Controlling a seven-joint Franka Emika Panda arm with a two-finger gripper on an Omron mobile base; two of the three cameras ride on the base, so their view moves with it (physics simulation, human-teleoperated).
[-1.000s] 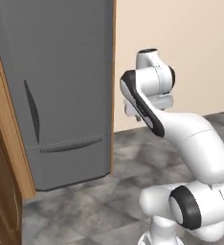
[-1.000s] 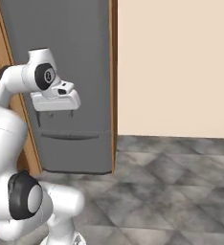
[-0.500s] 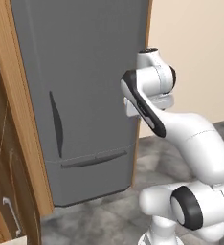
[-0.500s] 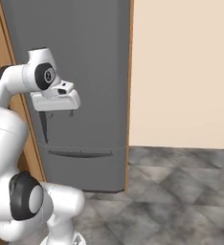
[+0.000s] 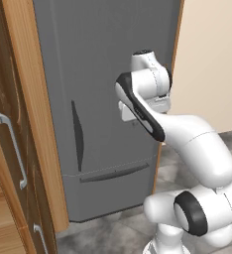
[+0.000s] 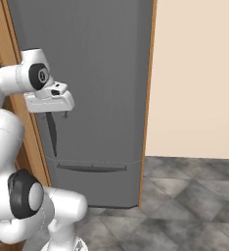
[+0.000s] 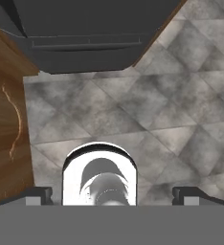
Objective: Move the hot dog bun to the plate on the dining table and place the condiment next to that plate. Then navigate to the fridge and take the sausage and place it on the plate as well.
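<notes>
Grey fridge [image 5: 103, 89], marbled grey floor [image 6: 194, 196]

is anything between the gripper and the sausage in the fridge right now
Yes. The fridge doors are closed, so the sausage is shut away behind them. The open gripper points down at the floor, holding nothing.

Fridge [image 5: 103, 99] shut, inside hidden; top cut off by frame.

We face the fridge [image 6: 87, 93], a tall grey steel one with both doors closed, a dark vertical handle above and a horizontal one on the lower drawer. Our gripper [image 6: 64, 115] hangs in front of its upper door, pointing down. To the right are a beige wall [image 6: 197, 78] and grey stone floor [image 6: 185, 206].
</notes>
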